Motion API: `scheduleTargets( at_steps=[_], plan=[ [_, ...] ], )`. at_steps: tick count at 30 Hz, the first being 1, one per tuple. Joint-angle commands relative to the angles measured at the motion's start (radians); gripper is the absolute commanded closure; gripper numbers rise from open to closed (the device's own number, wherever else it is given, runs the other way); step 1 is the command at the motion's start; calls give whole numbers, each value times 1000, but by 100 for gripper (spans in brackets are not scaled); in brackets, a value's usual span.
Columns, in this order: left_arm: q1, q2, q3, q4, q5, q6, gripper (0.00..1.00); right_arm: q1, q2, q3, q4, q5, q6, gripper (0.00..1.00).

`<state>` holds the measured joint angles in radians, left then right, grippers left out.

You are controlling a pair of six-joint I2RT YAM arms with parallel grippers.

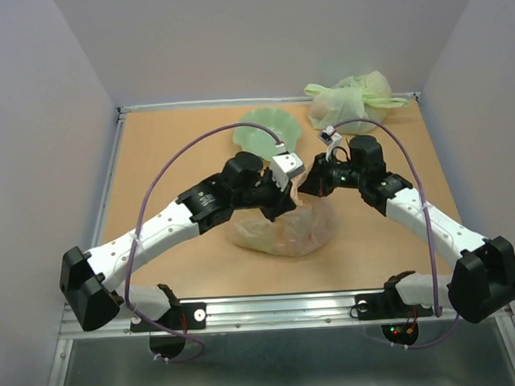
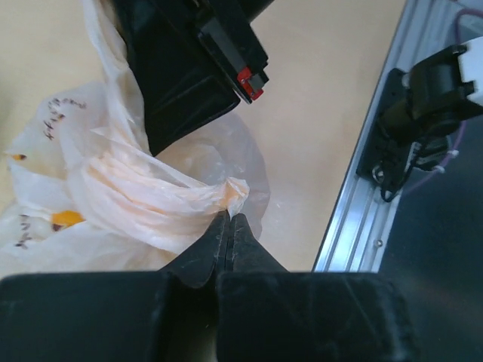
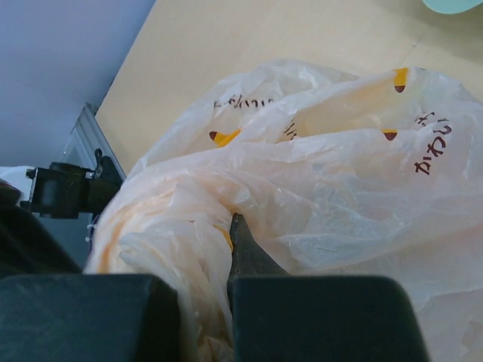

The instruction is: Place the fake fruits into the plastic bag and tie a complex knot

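The plastic bag point(image 1: 285, 233), translucent whitish-beige with orange marks, lies in the middle of the table. Both grippers meet just above its top. My left gripper point(image 2: 229, 220) is shut on the tip of a twisted strand of the bag point(image 2: 151, 200). It shows in the top view as the left gripper point(image 1: 293, 194). My right gripper point(image 3: 232, 226) is shut in bunched plastic of the bag point(image 3: 332, 173), which hides one of its fingers. In the top view the right gripper point(image 1: 314, 185) sits close beside the left. The fake fruits are hidden; only a faint greenish tint shows through the bag.
A pale green scalloped bowl point(image 1: 267, 128) stands behind the arms. A pale green knotted bag point(image 1: 352, 99) lies at the back right corner. The metal rail point(image 2: 362, 219) runs along the table's near edge.
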<state>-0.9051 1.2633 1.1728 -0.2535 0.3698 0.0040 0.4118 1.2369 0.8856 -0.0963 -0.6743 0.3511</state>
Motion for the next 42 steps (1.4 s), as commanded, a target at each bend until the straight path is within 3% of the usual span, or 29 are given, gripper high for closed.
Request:
scheduleTargets(
  at_steps=[1,8,15,19,25,30,35,39,40,42],
  plan=[
    [-60,85,-35,92,-226,-91,100,-1,-22,41,67,42,69,100],
    [-65,232,-55,105,-484,-139,100,-1,-79,7,70,42,91,100],
    [-28,235,-122,229,-540,-206,100,1,-135,-72,134,-4,193,100],
    [52,203,-211,440,-335,-289,100,4,-143,-183,300,-62,308,100],
    [83,211,-269,621,-155,-415,100,25,-114,-283,581,-73,483,100],
    [127,222,-353,945,167,-590,100,45,-109,-335,664,-68,555,100],
    [141,249,-438,1241,196,-783,100,51,-129,-349,632,-83,536,100],
    [144,278,-429,1249,208,-794,100,30,-161,-251,404,-129,326,59],
    [146,283,-430,1249,212,-796,100,16,-172,-216,245,-134,198,46],
    [152,288,-438,1254,216,-797,100,-17,-209,-117,23,-117,35,38]
  ],
)
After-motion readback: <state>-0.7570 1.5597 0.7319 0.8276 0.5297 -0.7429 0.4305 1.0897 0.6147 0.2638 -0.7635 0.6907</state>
